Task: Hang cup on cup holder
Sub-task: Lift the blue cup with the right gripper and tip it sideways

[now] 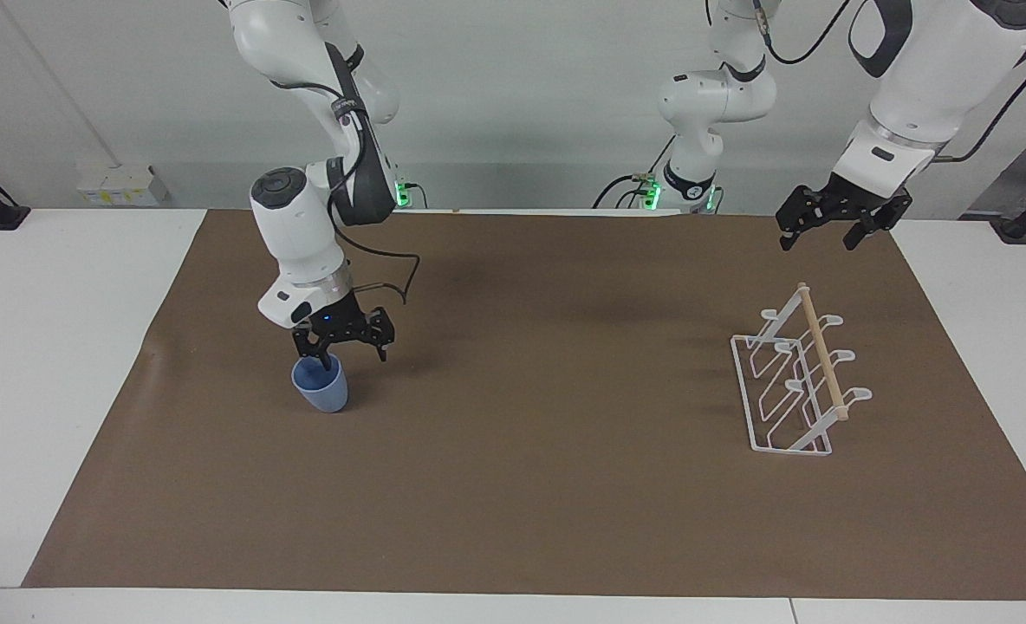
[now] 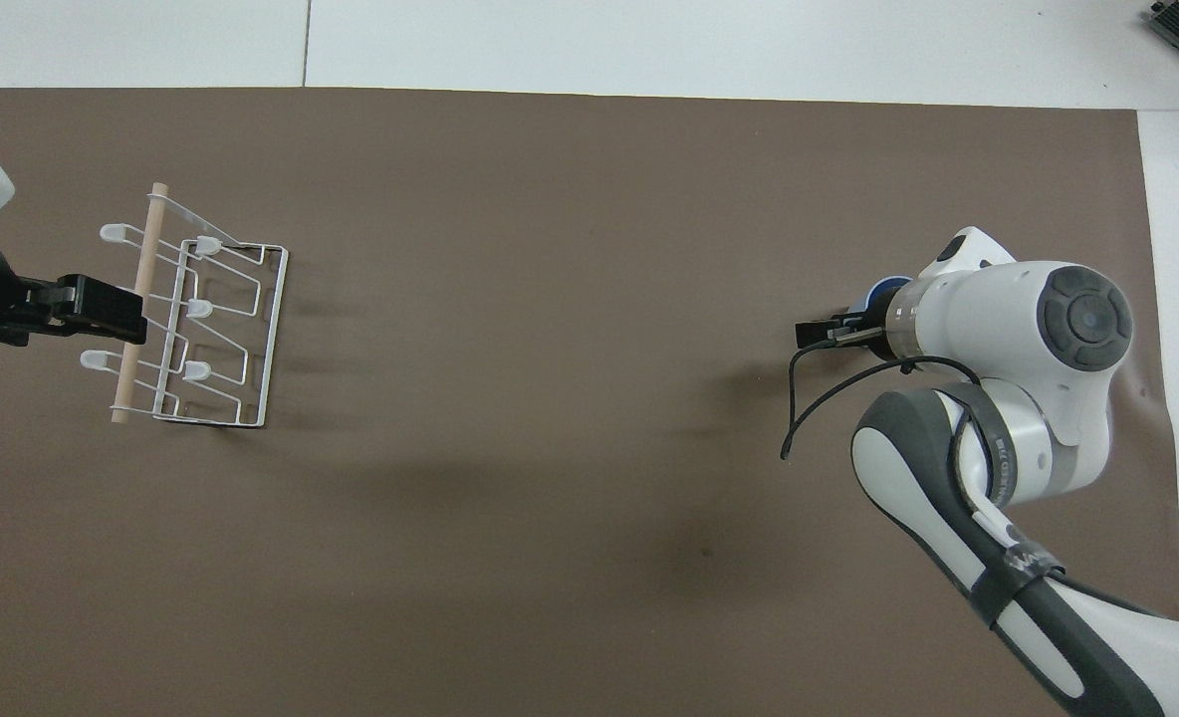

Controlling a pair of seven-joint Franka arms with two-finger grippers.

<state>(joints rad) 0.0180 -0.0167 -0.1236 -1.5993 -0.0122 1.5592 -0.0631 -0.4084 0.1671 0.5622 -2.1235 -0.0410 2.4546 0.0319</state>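
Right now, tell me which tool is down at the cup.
The right tool, lowered onto the cup's rim. The left tool waits high over the mat near the cup holder.

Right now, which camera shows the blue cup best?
The facing view: the blue cup stands upright in full, the right pincer open at its rim. Overhead, the right arm hides all but a sliver of rim.

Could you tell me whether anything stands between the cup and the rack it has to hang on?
Nothing visible does. The cup stands toward the right arm's end, the rack toward the left arm's end, with only bare brown mat between. The right gripper is open at the cup's rim; the left gripper waits above the rack.
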